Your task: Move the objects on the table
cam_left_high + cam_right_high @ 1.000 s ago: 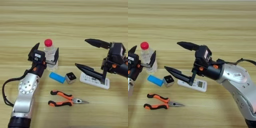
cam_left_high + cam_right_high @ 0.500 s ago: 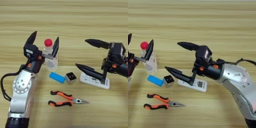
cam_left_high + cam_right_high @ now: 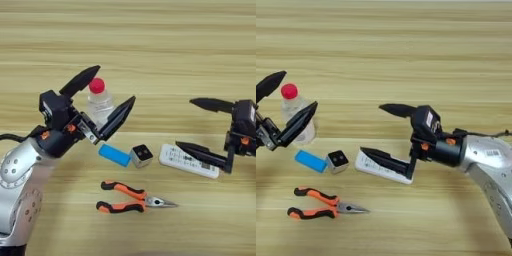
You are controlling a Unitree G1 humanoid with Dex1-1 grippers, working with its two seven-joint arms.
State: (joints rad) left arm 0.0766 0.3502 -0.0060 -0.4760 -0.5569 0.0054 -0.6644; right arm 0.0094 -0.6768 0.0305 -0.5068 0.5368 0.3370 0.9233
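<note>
A clear plastic bottle with a red cap stands at the left on the table. My left gripper is open above it, one finger beside the cap and the other crossing its right side, without squeezing it. In front lie a flat blue block, a small black cube and orange-and-black pliers. The white remote control lies right of the cube. My right gripper is open above it, its lower finger lying over the remote's top.
Bare wooden planks fill the far half of the table and the strip in front of the pliers. My right forearm reaches in from the right edge, and my left forearm comes in from the lower left.
My left gripper has turned, so that its fingers now point up and to the right past the bottle. The bottle stays in place. The right arm has moved lower.
</note>
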